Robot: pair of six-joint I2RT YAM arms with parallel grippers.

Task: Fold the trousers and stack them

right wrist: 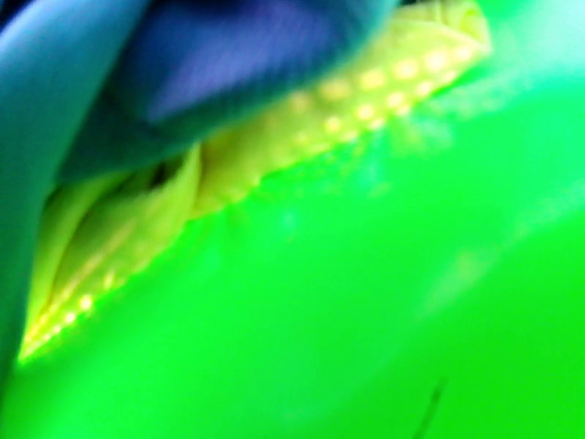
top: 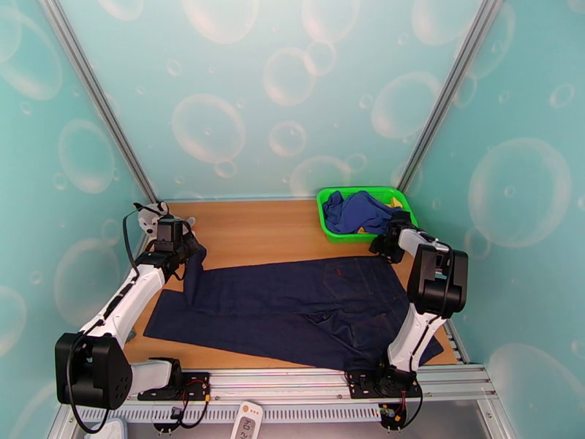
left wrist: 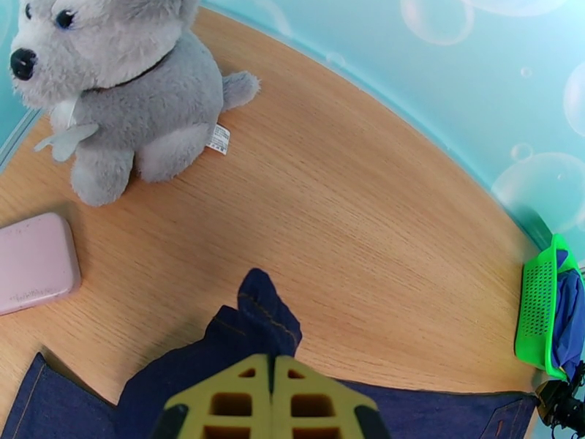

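Navy trousers | leg end pinched in left tool

- Wooden table: light grain; its top is taken as the base for all items listed.
- Green plastic basket: perforated walls, placed at the far right corner.
- Royal-blue garment: crumpled inside the basket, yellow trim seen at close, blurred range.
- Grey plush dog: seated upright at the far left corner, white tag attached.
- Pink flat case: laid near the dog.
- Bubble-printed teal walls: set around the table.
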